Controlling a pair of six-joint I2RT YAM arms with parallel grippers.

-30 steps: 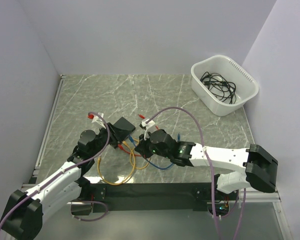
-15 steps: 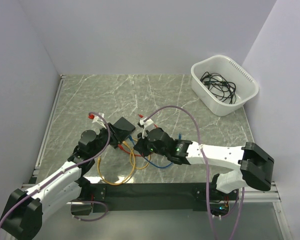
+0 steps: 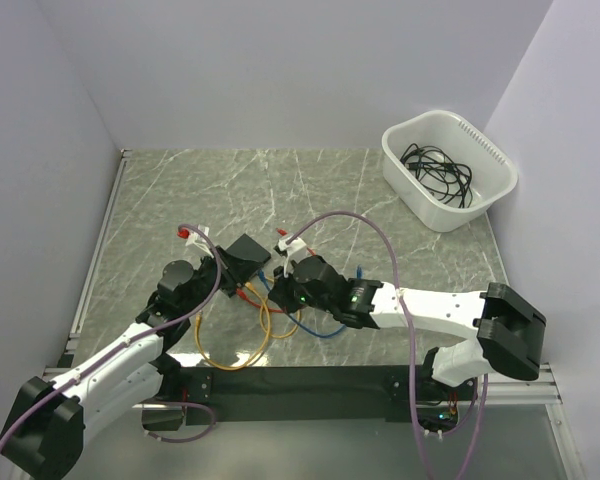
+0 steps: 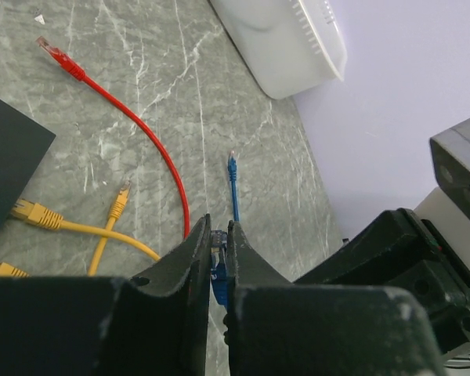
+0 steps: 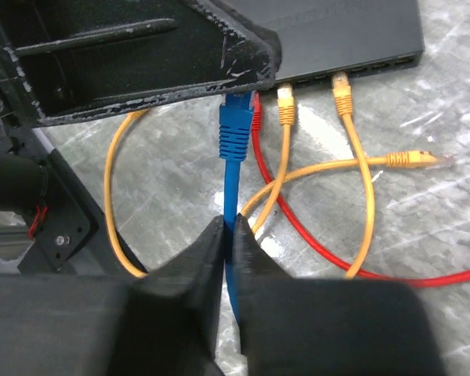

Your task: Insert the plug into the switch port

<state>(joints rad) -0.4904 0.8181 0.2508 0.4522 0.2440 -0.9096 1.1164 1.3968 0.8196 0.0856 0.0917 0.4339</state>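
- Right wrist view: the plug on the blue cable is held in the air, not at the switch's ports. Its tip is hidden under my left gripper (not seated).
- That gripper pinches the plug; my right gripper is clamped on the cable just behind it.
- The switch lies left of centre on the table.
- Yellow plugs fill neighbouring ports.

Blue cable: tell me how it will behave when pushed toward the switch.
Probably floppy: the blue cable lies in loose curves, so a long free length may buckle. The right gripper pinches it close behind its plug, whose ribbed boot looks stiffer. Likely light; thin like the yellow cables.
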